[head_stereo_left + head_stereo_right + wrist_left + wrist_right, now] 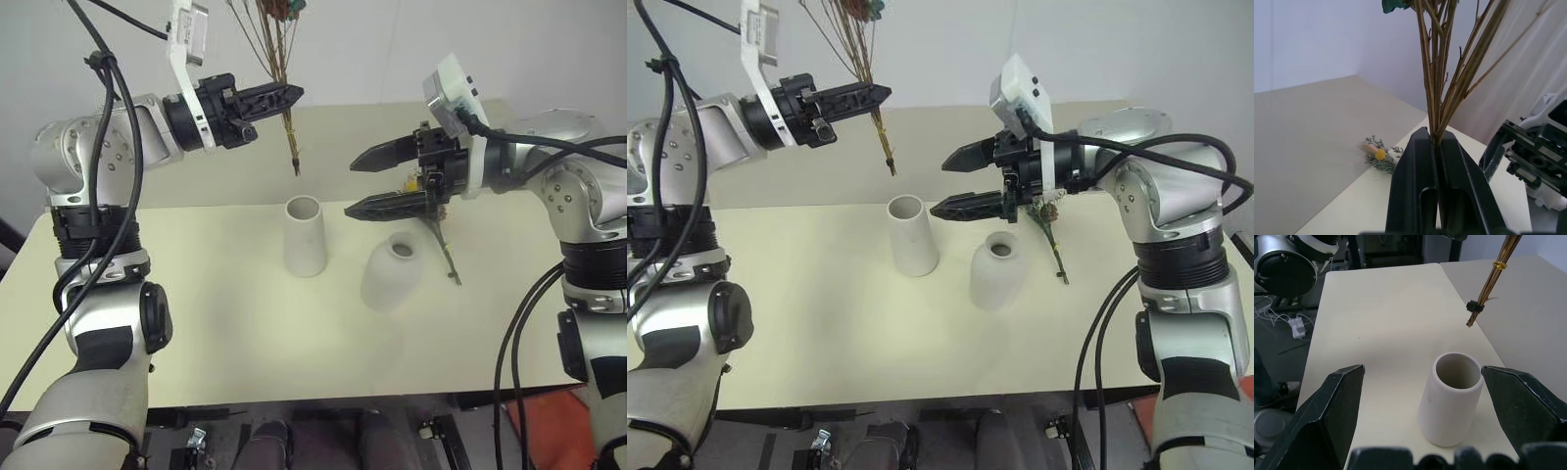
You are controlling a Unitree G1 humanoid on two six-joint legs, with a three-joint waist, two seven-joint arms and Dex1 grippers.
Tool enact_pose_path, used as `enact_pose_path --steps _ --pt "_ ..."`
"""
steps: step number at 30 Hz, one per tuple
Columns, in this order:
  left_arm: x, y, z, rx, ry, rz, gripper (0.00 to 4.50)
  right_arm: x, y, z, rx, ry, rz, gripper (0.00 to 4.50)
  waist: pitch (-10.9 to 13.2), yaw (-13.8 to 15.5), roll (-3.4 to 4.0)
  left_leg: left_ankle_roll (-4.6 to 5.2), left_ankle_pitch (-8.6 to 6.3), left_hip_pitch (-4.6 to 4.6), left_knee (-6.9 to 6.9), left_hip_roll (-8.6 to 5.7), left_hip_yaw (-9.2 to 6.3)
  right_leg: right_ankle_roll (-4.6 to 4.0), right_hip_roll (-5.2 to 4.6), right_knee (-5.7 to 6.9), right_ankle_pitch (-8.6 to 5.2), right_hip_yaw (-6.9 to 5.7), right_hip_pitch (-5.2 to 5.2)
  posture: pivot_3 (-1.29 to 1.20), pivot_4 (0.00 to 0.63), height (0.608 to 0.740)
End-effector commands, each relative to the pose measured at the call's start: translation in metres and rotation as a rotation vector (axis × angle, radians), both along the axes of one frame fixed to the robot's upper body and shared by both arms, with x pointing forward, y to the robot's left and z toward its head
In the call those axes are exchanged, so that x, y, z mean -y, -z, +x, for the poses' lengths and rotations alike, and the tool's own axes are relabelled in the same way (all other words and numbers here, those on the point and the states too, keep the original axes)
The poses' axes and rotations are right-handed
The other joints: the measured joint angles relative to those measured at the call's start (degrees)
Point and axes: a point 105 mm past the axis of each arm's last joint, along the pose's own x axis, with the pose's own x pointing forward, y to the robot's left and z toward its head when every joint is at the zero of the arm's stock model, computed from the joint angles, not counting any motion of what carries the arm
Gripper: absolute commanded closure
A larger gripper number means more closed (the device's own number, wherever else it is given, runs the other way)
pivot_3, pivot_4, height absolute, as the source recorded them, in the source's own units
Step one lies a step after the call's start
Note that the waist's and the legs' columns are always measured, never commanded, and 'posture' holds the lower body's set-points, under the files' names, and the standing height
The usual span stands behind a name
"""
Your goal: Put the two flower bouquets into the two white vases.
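Above the table (225, 323), the left gripper (294, 95) pinches the brown-stemmed bouquet (284, 108) upright over the tall vase (305, 236), while the right gripper (355, 186) hangs spread wide beside the round vase (392, 272) (the green bouquet (1050, 227) lies just behind it).

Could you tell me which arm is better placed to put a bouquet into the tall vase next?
Left. Its pincer is shut on the brown-stemmed bouquet, whose stem ends hang above and behind the tall vase. The right pincer is open and empty beside that vase.
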Motion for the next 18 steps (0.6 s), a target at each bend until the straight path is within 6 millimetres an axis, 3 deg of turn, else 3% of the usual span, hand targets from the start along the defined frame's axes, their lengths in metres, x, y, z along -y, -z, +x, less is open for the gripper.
enact_pose_path --steps 1,10,18 --pt "0.007 -0.001 -0.013 0.083 0.069 0.027 4.49 0.001 -0.014 -0.006 0.067 -0.001 0.026 0.0 0.0 0.0 0.0 0.0 0.0 0.01 0.0 0.0 0.0 0.0 0.0 0.0 0.0 0.0 0.0 0.0 0.15 0.74" --pt "0.012 0.041 -0.02 0.216 0.088 0.099 4.49 0.003 -0.015 -0.009 0.07 0.002 0.022 0.0 0.0 0.1 -0.01 0.0 0.0 0.01 -0.01 0.02 0.0 -0.03 0.01 -0.06 0.02 0.02 0.0 0.0 0.15 0.74" --pt "0.01 0.038 -0.015 0.174 0.086 0.038 4.49 0.006 -0.015 -0.011 0.062 0.015 0.019 0.0 0.0 0.2 -0.01 0.04 -0.02 0.09 0.0 0.01 0.0 -0.03 0.01 -0.08 0.03 0.0 0.1 0.0 0.15 0.74"
